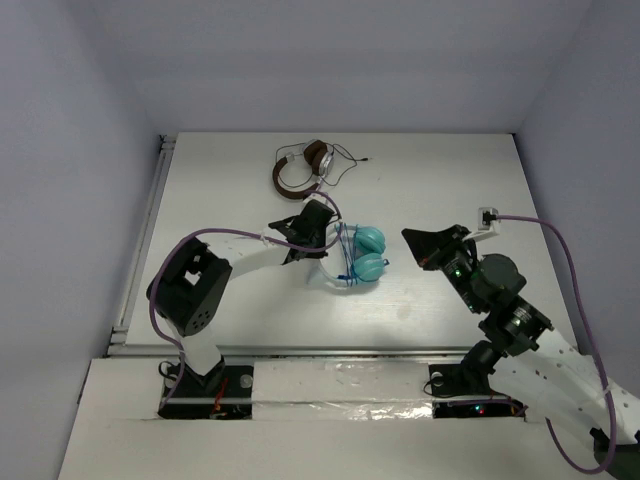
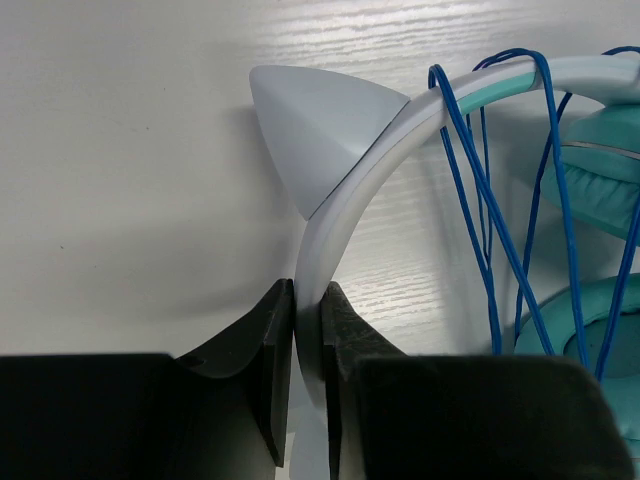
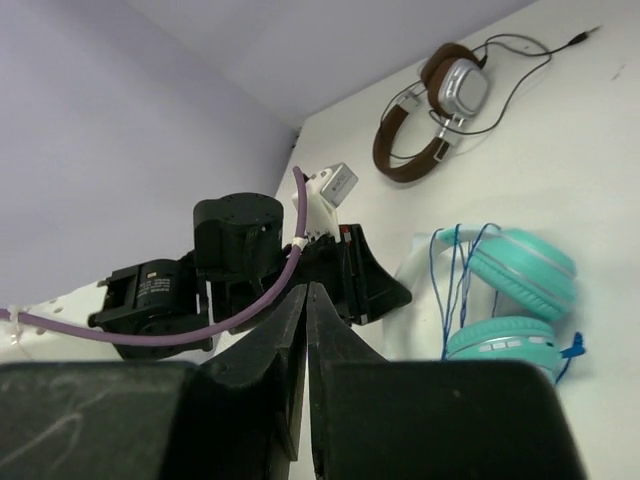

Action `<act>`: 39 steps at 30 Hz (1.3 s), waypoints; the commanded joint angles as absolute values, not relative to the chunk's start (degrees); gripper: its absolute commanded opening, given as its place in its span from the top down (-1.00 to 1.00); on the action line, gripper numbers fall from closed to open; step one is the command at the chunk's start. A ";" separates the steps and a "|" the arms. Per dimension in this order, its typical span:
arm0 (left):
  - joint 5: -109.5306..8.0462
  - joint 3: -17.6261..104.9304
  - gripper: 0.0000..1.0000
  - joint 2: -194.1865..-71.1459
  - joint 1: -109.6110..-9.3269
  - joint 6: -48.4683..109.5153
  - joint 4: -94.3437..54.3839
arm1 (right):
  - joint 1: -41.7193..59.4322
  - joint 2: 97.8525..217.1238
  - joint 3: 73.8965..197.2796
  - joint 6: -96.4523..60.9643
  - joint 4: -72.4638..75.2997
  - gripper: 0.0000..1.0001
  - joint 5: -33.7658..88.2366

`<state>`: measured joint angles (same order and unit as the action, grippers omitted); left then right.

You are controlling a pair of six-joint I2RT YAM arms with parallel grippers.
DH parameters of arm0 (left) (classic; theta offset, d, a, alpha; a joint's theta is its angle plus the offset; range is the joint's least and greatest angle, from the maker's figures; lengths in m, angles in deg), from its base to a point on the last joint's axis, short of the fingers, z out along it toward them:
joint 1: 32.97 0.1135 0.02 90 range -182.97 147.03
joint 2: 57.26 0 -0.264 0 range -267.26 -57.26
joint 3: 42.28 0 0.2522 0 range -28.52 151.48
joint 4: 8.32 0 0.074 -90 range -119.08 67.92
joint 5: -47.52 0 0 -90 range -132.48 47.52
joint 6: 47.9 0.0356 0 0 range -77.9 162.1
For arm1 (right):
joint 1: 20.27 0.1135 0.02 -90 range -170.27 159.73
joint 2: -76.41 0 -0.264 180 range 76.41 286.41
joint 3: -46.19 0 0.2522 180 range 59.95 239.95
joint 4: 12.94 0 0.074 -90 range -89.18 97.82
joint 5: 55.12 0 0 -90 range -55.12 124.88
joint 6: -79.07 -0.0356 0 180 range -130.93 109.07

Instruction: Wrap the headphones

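The headphones (image 1: 366, 254) lie mid-table, two teal ear cups with a white headband (image 2: 345, 190) that has a cat-ear tab. The thin blue cable (image 2: 478, 180) is looped several times over the headband beside the cups. My left gripper (image 1: 312, 238) is shut on the headband, which passes between its fingers (image 2: 268, 340) in the left wrist view. My right gripper (image 1: 422, 248) is shut and empty, to the right of the headphones and apart from them. The right wrist view shows the teal cups (image 3: 520, 275) and the left arm beyond my closed fingers (image 3: 290, 320).
Brown-and-silver headphones (image 1: 303, 167) with a dark cable lie at the back of the table, also in the right wrist view (image 3: 440, 110). Purple cables run along both arms. The table's left edge has a rail (image 1: 145, 230).
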<state>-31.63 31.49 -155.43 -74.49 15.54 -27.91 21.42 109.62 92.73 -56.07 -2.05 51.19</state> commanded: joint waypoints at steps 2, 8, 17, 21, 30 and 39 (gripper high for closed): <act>-31.06 34.24 0.99 -154.20 -74.54 15.91 -25.42 | 21.83 105.68 96.95 -51.19 6.52 0.70 54.91; -28.42 33.27 0.40 -152.10 -74.54 16.53 -27.70 | 21.83 104.88 100.11 -50.39 12.67 -0.28 60.61; -23.95 31.95 -0.45 -135.94 -75.07 16.00 -33.06 | 21.83 101.64 111.70 -43.98 19.71 -0.59 66.33; -23.50 31.07 -0.49 -125.22 -75.07 17.05 -33.51 | 21.83 98.56 114.62 -42.22 21.47 -0.47 69.67; -19.81 34.15 -0.90 -105.70 -75.07 21.18 -38.69 | 21.83 94.60 118.75 -40.02 28.06 1.00 77.76; -19.02 28.18 -0.91 -97.78 -75.07 20.57 -35.88 | 21.83 94.07 116.82 -41.78 29.83 -0.54 78.30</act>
